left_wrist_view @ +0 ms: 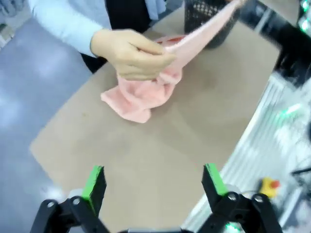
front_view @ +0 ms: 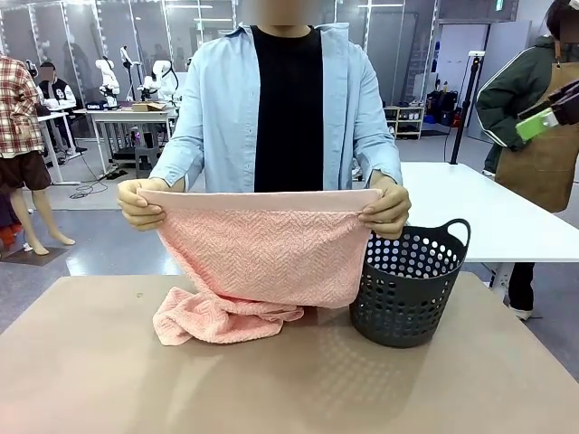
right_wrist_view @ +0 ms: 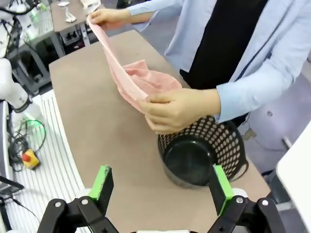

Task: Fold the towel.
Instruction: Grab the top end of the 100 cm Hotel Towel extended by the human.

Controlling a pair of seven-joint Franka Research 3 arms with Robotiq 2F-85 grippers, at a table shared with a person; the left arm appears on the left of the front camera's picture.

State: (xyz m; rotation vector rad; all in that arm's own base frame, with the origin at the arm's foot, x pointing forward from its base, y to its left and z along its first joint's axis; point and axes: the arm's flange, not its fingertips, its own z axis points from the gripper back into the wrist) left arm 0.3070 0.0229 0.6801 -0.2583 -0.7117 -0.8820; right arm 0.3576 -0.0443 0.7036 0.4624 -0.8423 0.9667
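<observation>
Left gripper (left_wrist_view: 154, 175): I hold it spread, empty | towel (left_wrist_view: 138, 97) at my 12 o'clock, well apart | pinched by person's hand (left_wrist_view: 129, 53)

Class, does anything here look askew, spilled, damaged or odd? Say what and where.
Nothing is spilled or damaged. Only the towel looks untidy: a person holds its top edge taut, while its lower end lies crumpled on the table beside the upright basket.

A tan table (front_view: 289, 389) carried a dark grey perforated basket (front_view: 407, 287), standing upright near the far edge. Just to the basket's left, the bunched lower end of a pink towel (front_view: 253, 271) rested on the tabletop.
</observation>
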